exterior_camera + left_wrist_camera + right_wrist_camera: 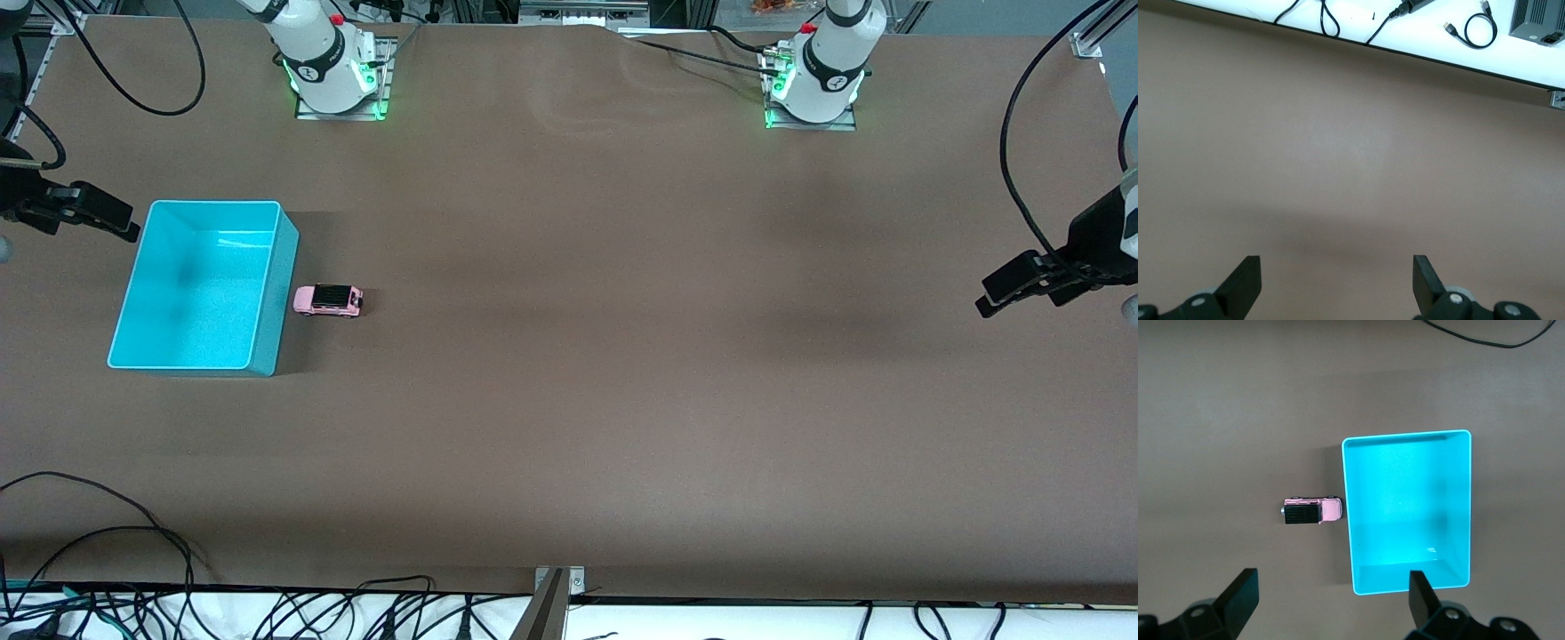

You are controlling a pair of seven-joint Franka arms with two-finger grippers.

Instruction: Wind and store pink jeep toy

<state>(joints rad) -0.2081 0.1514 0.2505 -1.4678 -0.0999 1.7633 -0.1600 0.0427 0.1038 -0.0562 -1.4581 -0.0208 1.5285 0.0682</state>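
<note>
The pink jeep toy [328,300], with a light pink body and black roof, stands on the brown table close against the teal bin [277,293], on the bin's side toward the left arm's end. I cannot tell if they touch. The bin holds nothing. The right wrist view shows the jeep [1311,511] beside the bin [1405,435]. My right gripper [124,227] is open and empty, up over the table's right-arm end beside the bin; it also shows in the right wrist view [1333,597]. My left gripper [987,307] is open and empty over the bare left-arm end, also seen in its wrist view [1337,283].
Both arm bases [333,71] [813,80] stand along the table's edge farthest from the front camera. Black cables [133,533] and a metal bracket [551,591] lie along the nearest edge. The left wrist view shows a white ledge with cables [1478,30] past the table's edge.
</note>
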